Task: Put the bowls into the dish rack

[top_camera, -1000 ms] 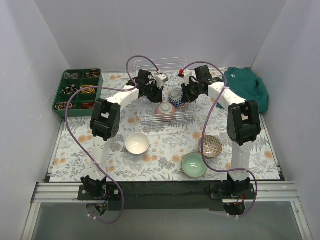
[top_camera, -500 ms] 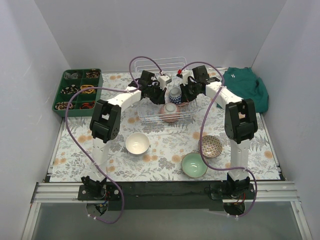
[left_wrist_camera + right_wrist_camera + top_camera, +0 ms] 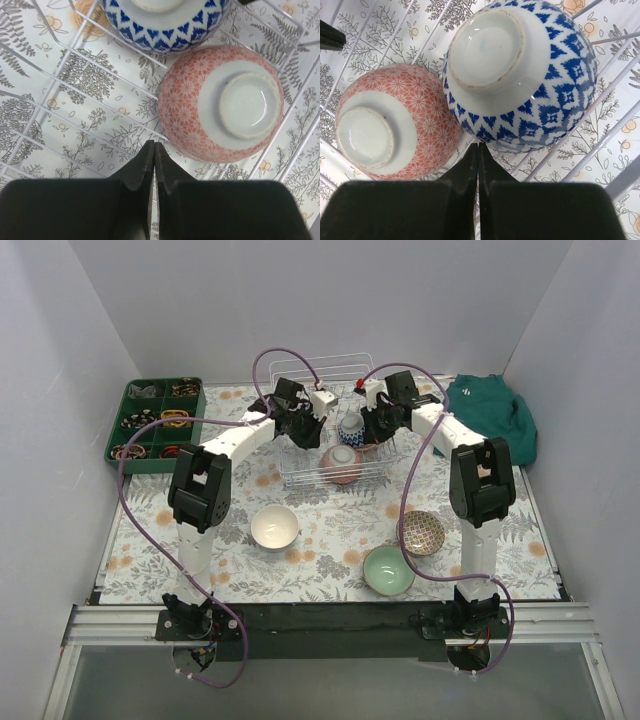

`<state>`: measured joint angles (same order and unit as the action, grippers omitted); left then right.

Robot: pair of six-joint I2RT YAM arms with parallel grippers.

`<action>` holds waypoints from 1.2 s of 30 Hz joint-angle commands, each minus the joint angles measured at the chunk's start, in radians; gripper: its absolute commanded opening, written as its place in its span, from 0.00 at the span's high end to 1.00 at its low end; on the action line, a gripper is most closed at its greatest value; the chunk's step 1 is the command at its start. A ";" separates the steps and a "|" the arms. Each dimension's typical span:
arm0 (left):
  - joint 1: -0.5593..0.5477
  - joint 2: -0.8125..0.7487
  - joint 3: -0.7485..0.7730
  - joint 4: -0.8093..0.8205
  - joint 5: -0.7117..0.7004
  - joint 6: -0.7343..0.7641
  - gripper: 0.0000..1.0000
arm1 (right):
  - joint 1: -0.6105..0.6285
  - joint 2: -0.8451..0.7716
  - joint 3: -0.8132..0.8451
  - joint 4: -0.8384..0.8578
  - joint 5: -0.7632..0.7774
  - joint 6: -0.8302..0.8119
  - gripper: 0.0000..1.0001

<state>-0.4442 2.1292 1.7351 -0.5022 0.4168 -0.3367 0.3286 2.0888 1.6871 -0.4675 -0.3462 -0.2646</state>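
The wire dish rack [image 3: 310, 366] stands at the back middle of the table. Two bowls lie upside down inside it: a red-white patterned bowl [image 3: 342, 462] [image 3: 220, 102] [image 3: 395, 122] and a blue-white patterned bowl [image 3: 351, 427] [image 3: 165, 17] [image 3: 520, 75]. My left gripper [image 3: 307, 433] [image 3: 154, 145] hovers over the rack [image 3: 120, 36] left of the red bowl, shut and empty. On the other side, my right gripper [image 3: 376, 430] [image 3: 478, 146] is shut and empty, its tips close to the blue bowl's rim. Three bowls sit upright on the mat in front: a white bowl [image 3: 274, 527], a brown patterned bowl [image 3: 422, 533] and a mint green bowl [image 3: 388, 570].
A green compartmented tray [image 3: 155, 420] with small items sits at the back left. A crumpled green cloth [image 3: 495, 415] lies at the back right. White walls enclose the table on three sides. Purple cables loop from both arms.
The red-white bowl has shifted slightly right in the rack and the blue-white bowl slightly back. The left arm's elbow has swung to the left. Both grippers stay shut.
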 commanded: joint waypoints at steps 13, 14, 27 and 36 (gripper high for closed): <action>-0.093 0.026 0.060 -0.062 0.112 0.041 1.00 | -0.011 -0.105 -0.033 0.044 0.012 0.002 0.99; -0.097 0.028 0.061 -0.055 0.119 0.033 1.00 | -0.011 -0.105 -0.032 0.046 0.010 0.004 0.99; -0.091 -0.052 0.012 -0.039 0.011 -0.021 1.00 | -0.025 -0.206 -0.055 0.027 0.003 -0.012 0.99; -0.083 -0.216 -0.017 0.011 -0.139 -0.019 0.61 | -0.147 -0.484 -0.222 -0.239 -0.037 -0.178 0.69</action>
<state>-0.5327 2.0705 1.7115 -0.5327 0.3538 -0.3519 0.2314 1.7390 1.5368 -0.5228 -0.3485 -0.3061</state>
